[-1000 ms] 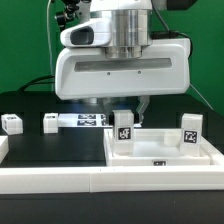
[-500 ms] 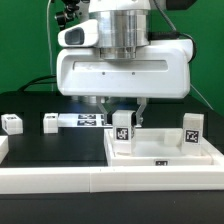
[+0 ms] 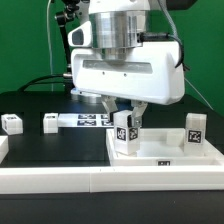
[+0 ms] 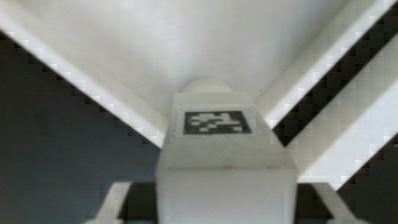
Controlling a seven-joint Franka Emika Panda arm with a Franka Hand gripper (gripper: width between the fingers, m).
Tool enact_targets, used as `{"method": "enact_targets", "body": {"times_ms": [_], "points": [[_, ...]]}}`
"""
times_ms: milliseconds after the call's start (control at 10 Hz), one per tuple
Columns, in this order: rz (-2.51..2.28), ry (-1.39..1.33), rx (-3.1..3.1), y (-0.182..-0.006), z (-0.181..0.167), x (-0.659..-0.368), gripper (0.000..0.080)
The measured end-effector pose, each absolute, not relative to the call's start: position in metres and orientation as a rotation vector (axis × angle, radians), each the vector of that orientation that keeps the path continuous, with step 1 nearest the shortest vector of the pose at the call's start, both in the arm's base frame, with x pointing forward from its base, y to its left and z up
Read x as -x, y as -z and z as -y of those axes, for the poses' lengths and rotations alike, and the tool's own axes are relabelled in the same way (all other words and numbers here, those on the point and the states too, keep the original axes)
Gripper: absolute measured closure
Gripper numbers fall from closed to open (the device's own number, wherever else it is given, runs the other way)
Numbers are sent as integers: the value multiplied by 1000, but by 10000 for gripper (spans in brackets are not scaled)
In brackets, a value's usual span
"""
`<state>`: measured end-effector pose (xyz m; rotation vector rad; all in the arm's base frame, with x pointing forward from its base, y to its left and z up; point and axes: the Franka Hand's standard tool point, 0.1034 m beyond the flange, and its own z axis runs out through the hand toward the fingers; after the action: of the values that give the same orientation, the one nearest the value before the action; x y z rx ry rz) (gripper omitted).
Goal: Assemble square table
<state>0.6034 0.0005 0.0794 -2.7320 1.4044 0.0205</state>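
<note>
Jaws pinching an upright peg leg (image 3: 124, 138) from both sides, gripper (image 3: 124, 116) directly above it (leg's tag faces the wrist camera), leg standing inside the square top (image 3: 160, 161) at the exterior view's left, second leg (image 3: 193, 128) upright at its right.

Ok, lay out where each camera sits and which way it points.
Exterior view: off the arm, near table height, facing level at the end effector, the tagged leg it clasps and the square tray top; the end effector's white body fills the upper frame.
Wrist view: on the wrist, looking down the tagged leg into a tray corner; likely finger edges flank it.
Shared: the tagged leg and the square tray top.
</note>
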Motion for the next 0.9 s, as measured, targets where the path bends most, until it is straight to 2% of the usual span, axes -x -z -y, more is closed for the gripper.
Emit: {"method": "enact_targets", "body": {"times_ms": [600, 900], "points": [[-2104, -16, 2232, -79, -3, -605, 509], [-2077, -16, 2254, -79, -3, -605, 509]]}}
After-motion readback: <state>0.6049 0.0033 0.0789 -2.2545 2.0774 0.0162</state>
